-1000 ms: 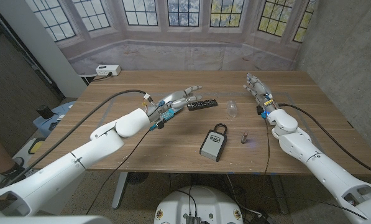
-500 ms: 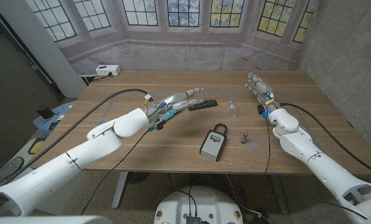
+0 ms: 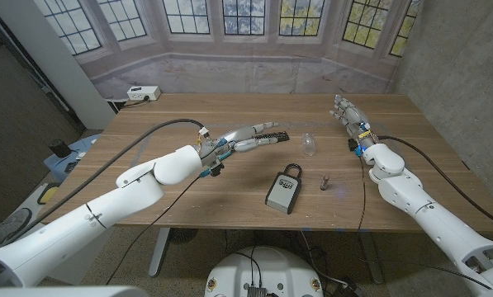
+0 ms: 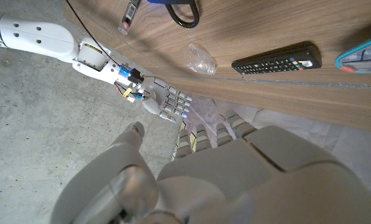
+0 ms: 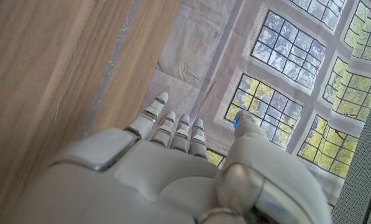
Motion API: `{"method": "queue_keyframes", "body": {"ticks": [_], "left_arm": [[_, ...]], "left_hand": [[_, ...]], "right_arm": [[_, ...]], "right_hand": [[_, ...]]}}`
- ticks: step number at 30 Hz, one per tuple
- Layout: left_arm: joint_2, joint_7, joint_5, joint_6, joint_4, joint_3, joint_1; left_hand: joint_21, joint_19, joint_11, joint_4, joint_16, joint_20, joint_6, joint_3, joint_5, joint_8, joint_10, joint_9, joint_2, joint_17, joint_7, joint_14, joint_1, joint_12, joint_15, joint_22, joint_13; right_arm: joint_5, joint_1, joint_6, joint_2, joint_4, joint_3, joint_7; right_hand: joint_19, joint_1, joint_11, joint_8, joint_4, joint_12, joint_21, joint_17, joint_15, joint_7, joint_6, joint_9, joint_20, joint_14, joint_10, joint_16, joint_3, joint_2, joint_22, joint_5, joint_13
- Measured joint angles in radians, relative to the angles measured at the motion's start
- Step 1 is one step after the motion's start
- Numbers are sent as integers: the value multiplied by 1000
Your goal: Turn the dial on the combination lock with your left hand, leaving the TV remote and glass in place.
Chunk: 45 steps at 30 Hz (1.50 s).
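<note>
Since a second earlier, the left hand (image 3: 244, 138) had reached farther right across the table (image 3: 188, 186), its fingers now over the near end of the TV remote (image 3: 270, 137), while the lock, glass and remote lay where they had been. That hand was held above the wood with its fingers stretched out and slightly apart, gripping nothing. A white power strip (image 3: 144, 93) sat at the far left corner of the table. The black remote lay flat partly under the hand's fingers. Nearer the front edge, right of the left forearm, the grey combination lock (image 3: 282, 189) lay on its back with its black shackle pointing away from the robot, well apart from the left hand. The clear glass (image 3: 310, 144) stood just right of the remote and behind the lock. A small dark upright object (image 3: 324, 181) stood beside the lock's right side. At the right, the right hand (image 3: 348, 116) was extended toward the far edge, fingers straight and close together, holding nothing.
</note>
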Motion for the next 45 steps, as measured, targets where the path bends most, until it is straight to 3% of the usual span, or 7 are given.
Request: {"method": "queue_keyframes", "body": {"ticks": [10, 21, 31, 37, 45], "left_arm": [[10, -17, 72, 48, -57, 23, 1], [23, -23, 116, 72, -101, 30, 25], [38, -15, 133, 77, -129, 18, 56], [45, -13, 133, 70, -132, 8, 67], [48, -27, 133, 53, -127, 6, 64]], "left_hand": [[0, -4, 0, 1, 0, -4, -8, -1, 0, 0, 0, 5, 2, 0, -13, -7, -15, 0, 4, 0, -1], [0, -11, 0, 22, 4, -3, -16, -13, 0, -6, 0, 5, 3, 5, -23, -12, -44, 0, 9, 0, -1], [0, -14, 3, 31, 8, 0, -21, -14, 0, -6, 55, 3, 2, 2, -35, 1, -63, 21, 23, 0, -1], [0, -14, 16, 50, 8, 0, -16, -22, 0, -6, 85, 5, -3, 2, -41, 3, -86, 26, 24, 5, -1], [0, -24, 13, 74, 8, 9, -45, -29, 0, -6, 88, 5, -3, 5, -47, 12, -118, 30, 26, 5, -1]], "right_arm": [[11, -37, -19, -42, -47, 23, 1], [19, -61, -33, -67, -72, 37, -1], [19, -68, -35, -73, -83, 40, 0], [19, -71, -30, -71, -83, 43, -5], [18, -72, -13, -64, -68, 46, -7]], "right_hand": [[-3, 0, -1, -4, 0, 0, 0, 3, 0, 5, -6, 0, 2, -7, -13, 0, 0, 0, 0, 0, 0], [-17, 0, 3, -9, 0, -4, 0, 3, 5, 5, -24, 0, 2, -13, -26, 0, 0, 0, 0, 0, 0], [-16, 0, 3, -9, 0, -4, 0, 2, 5, 9, -27, 0, 2, -13, -26, 0, 0, 0, 0, 0, 0], [-16, 0, 3, -9, 0, -4, 0, 2, 5, 9, -27, 0, 2, -12, -26, 0, 0, 0, 0, 0, 0], [-16, 0, 3, -9, 0, -4, 0, 2, 1, 9, -27, 0, 2, -17, -26, 0, 0, 0, 0, 0, 0]]}}
